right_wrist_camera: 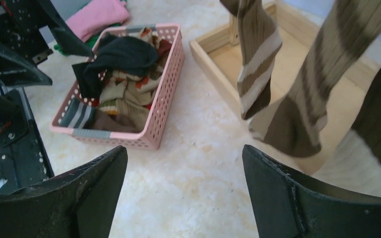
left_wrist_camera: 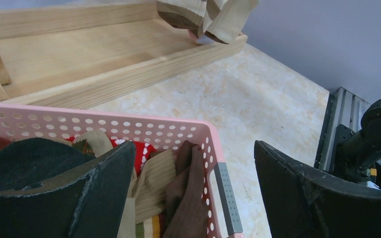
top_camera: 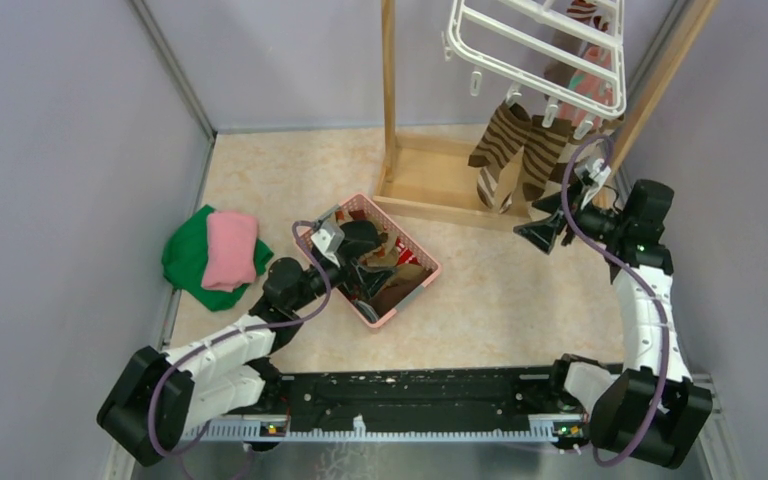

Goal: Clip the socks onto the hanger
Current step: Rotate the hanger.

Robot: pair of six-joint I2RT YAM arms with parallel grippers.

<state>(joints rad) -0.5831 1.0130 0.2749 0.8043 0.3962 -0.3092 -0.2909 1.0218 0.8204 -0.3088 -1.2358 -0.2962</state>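
The white hanger [top_camera: 540, 50] hangs at the top right with at least three brown and cream striped socks [top_camera: 515, 150] clipped beneath it, also in the right wrist view [right_wrist_camera: 258, 54]. More socks lie heaped in the pink basket [top_camera: 430, 275], among them a black sock [right_wrist_camera: 124, 54] and a brown sock [left_wrist_camera: 193, 198]. My left gripper [top_camera: 365, 255] hovers open over the basket's near end [left_wrist_camera: 193, 145], both fingers above the socks, inside the rim. My right gripper [top_camera: 540, 232] is open and empty [right_wrist_camera: 183, 148], above the floor just in front of the hanging socks.
A wooden stand [top_camera: 440, 180] with a tray base holds the hanger. Folded green cloth [top_camera: 185, 260] and pink cloth [top_camera: 230, 248] lie by the left wall. Grey walls close in left, back and right. The arms' base rail [top_camera: 410, 400] runs along the near edge.
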